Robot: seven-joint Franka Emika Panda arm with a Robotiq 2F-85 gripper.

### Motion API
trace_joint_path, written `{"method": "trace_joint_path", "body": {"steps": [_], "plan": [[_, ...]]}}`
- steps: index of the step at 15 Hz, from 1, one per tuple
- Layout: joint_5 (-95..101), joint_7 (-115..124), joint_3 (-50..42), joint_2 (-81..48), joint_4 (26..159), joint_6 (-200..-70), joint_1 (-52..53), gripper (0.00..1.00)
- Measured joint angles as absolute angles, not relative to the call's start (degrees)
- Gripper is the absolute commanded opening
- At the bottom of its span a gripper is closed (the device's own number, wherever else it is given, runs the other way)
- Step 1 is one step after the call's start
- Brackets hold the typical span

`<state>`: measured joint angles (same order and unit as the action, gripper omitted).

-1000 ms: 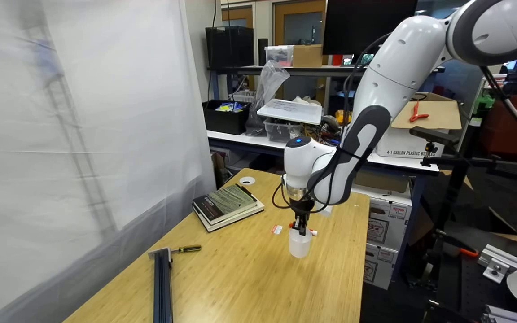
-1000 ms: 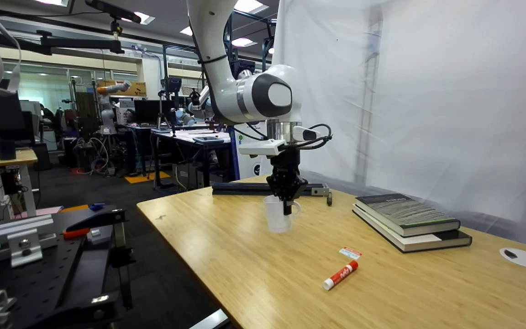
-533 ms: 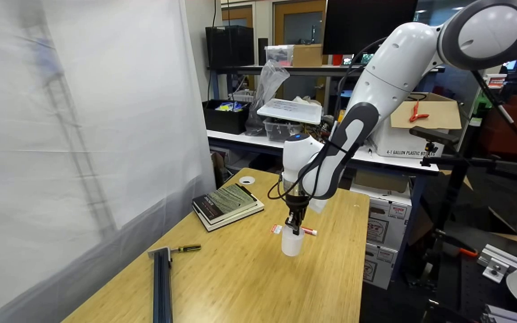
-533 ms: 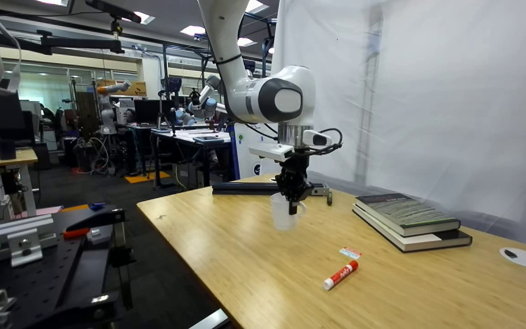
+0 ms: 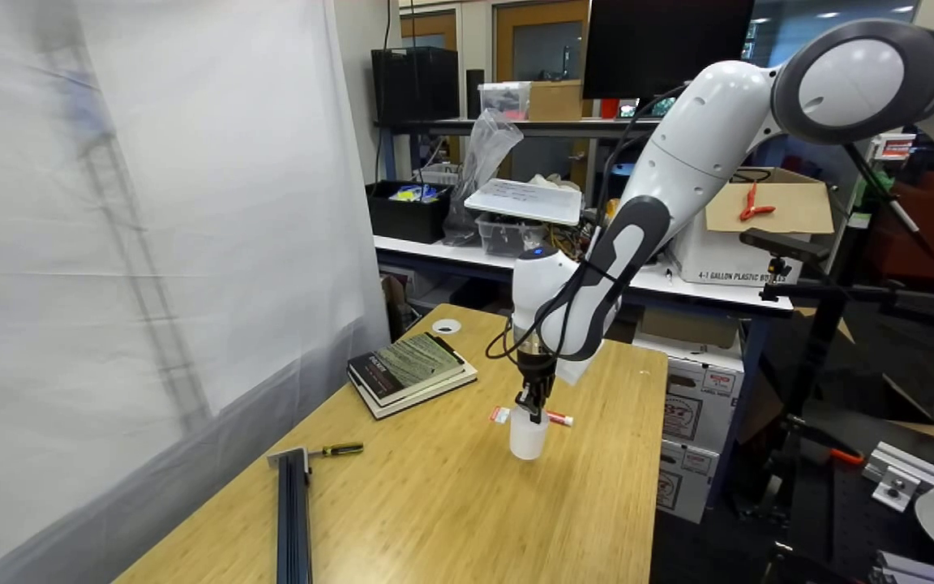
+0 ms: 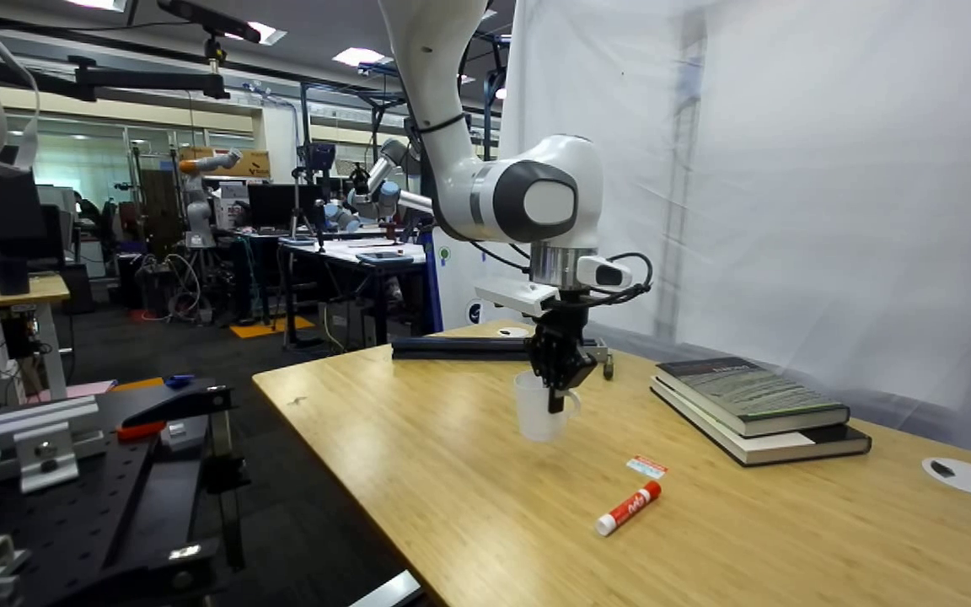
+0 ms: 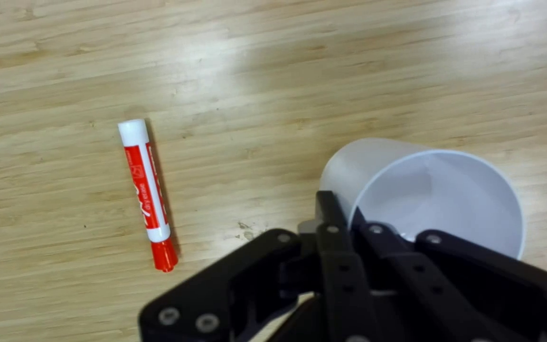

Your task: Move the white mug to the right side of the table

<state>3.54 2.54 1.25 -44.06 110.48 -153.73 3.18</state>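
Fingers (image 7: pixel 336 242) pinching the white mug (image 7: pixel 439 199) by its rim.
One finger is inside the wall, the other outside. The mug is roughly upright over the table (image 6: pixel 452 480); whether its base touches down cannot be told. In an exterior view it shows between a dark metal rail (image 6: pixel 460 348) and a red-and-white marker (image 6: pixel 629 507) lying on the table, with a small label (image 6: pixel 647 466) just beside the marker and two stacked books (image 6: pixel 751 413) farther off.
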Motion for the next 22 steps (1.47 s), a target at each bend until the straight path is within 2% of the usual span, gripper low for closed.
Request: {"method": "trace_joint_path", "body": {"steps": [22], "plan": [[3.1,2.54,0.81,-45.78,110.45,-153.71,-1.25,0.01]]}}
